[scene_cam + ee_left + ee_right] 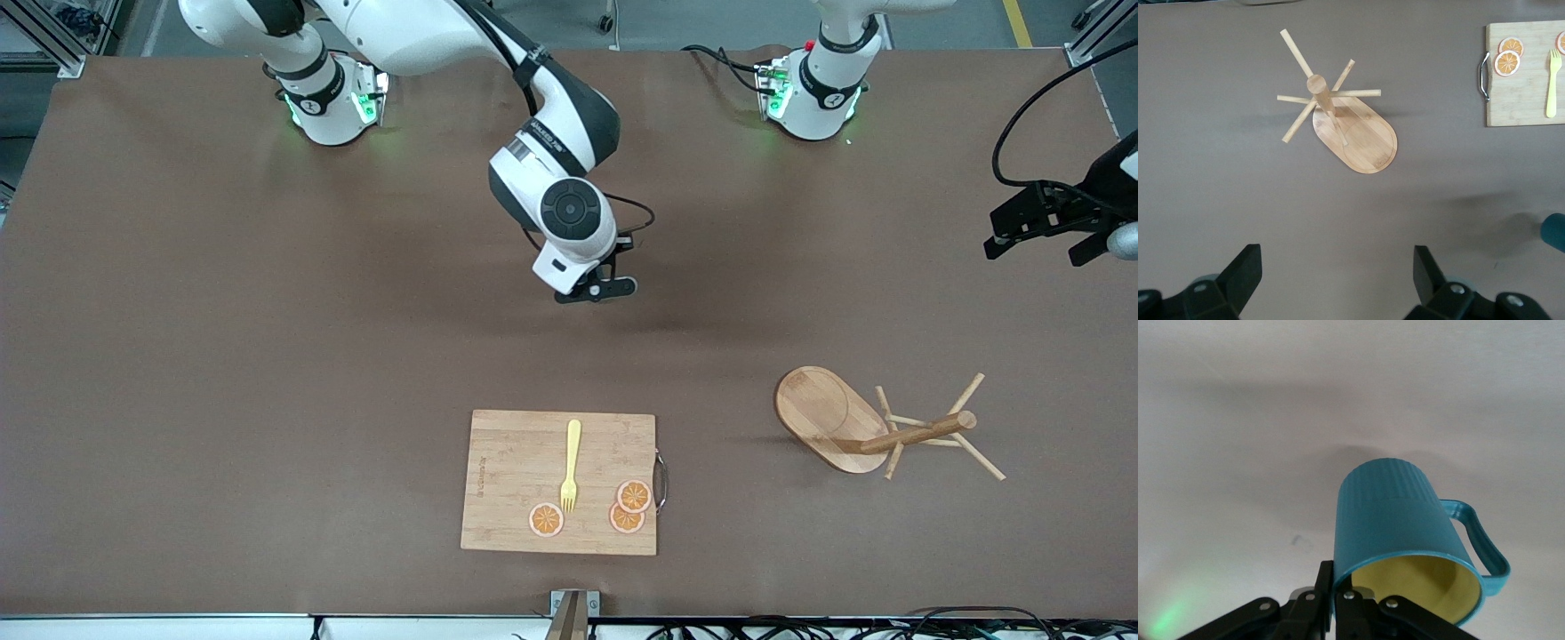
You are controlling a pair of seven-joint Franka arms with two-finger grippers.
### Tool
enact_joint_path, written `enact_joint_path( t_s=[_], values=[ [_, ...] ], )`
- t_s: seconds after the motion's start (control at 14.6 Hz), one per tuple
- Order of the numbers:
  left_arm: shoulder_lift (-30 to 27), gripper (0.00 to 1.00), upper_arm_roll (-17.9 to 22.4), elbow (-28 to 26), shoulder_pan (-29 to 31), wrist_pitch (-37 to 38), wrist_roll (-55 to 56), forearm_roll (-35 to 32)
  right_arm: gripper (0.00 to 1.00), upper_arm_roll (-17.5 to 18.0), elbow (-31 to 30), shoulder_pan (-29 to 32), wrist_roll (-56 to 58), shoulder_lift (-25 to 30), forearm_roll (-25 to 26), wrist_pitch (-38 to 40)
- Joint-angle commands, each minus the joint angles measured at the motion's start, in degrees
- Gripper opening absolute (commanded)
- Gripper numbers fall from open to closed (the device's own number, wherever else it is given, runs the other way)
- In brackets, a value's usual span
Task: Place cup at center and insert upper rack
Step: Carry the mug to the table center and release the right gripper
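Note:
The teal cup [1395,513] with a yellow inside shows in the right wrist view. My right gripper [1337,583] is shut on its rim, one finger inside and one outside. In the front view that gripper [597,288] is low over the table's middle and the wrist hides the cup. A teal edge of the cup [1555,231] shows in the left wrist view. The wooden mug tree [889,434] stands upright toward the left arm's end, its oval base [1361,137] flat on the table. My left gripper [1049,233] [1337,273] hangs open and empty above that end.
A rectangular wooden cutting board [511,480] lies near the front camera's edge, carrying a yellow fork [571,467] and three orange slices [546,519]. It also shows in the left wrist view [1521,93]. Both arm bases stand along the table edge farthest from the front camera.

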State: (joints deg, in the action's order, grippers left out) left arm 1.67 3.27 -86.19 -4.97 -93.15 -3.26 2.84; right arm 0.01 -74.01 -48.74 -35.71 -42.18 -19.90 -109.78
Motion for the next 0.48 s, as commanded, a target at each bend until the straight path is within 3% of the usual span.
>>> enact_joint_path(
  t_s=[0.0,0.41],
  values=[
    [0.26,1.0,-0.28,0.59,-0.66,-0.02,0.27,-0.56,0.01,-0.54,5.97,-2.31,-2.69,-4.66,-1.46,0.09],
    [0.17,1.0,-3.7,0.41,-1.97,0.16,5.88,0.15,0.01,-0.62,10.37,-3.73,-11.66,-8.54,-1.37,-0.44]
  ],
)
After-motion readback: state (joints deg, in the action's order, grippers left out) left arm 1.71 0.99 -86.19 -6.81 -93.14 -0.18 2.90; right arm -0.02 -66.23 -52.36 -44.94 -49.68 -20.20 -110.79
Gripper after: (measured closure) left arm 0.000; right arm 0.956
